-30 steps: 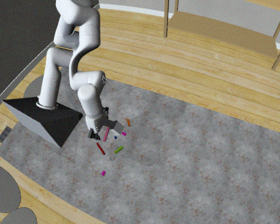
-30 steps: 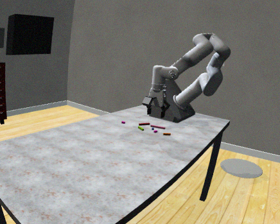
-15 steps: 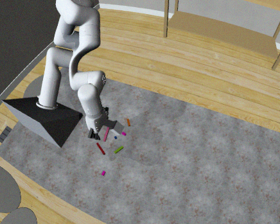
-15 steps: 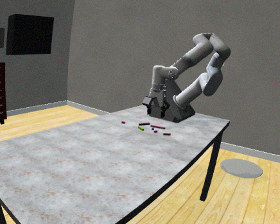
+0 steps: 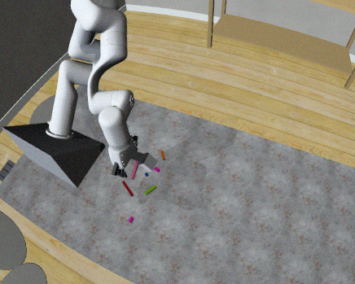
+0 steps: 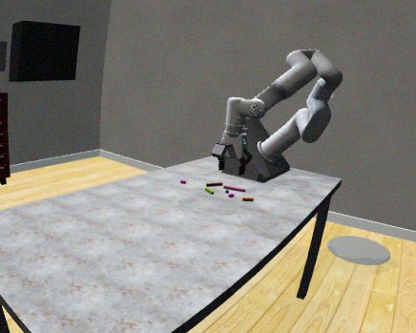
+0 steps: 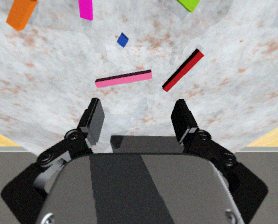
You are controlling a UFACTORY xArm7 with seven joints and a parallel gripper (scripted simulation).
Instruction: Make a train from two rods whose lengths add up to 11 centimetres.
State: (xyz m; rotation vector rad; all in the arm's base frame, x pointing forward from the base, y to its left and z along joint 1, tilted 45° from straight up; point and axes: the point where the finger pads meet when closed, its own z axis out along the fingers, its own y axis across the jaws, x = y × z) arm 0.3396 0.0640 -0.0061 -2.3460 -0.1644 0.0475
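My gripper (image 6: 232, 171) (image 7: 138, 107) is open and empty, above the table on the robot-base side of the rods. The pink rod (image 5: 135, 170) (image 6: 235, 189) (image 7: 124, 79) lies just beyond the fingertips in the wrist view, the red rod (image 5: 128, 188) (image 6: 214, 184) (image 7: 183, 71) slanted to its right. A blue rod (image 5: 146, 174) (image 6: 227, 191) (image 7: 122, 40), a magenta rod (image 5: 157, 169) (image 6: 231, 196) (image 7: 86, 9), the orange rod (image 5: 163, 155) (image 6: 248, 199) (image 7: 21, 14) and the lime rod (image 5: 151, 190) (image 6: 209, 191) (image 7: 189, 4) lie farther out. All lie apart.
A second magenta rod (image 5: 131, 220) (image 6: 183, 181) lies alone, beyond the red rod, outside the wrist view. The rods lie on the grey mottled table top (image 5: 252, 207) (image 6: 129, 243). The arm's dark base block (image 5: 75, 155) stands at the table's end.
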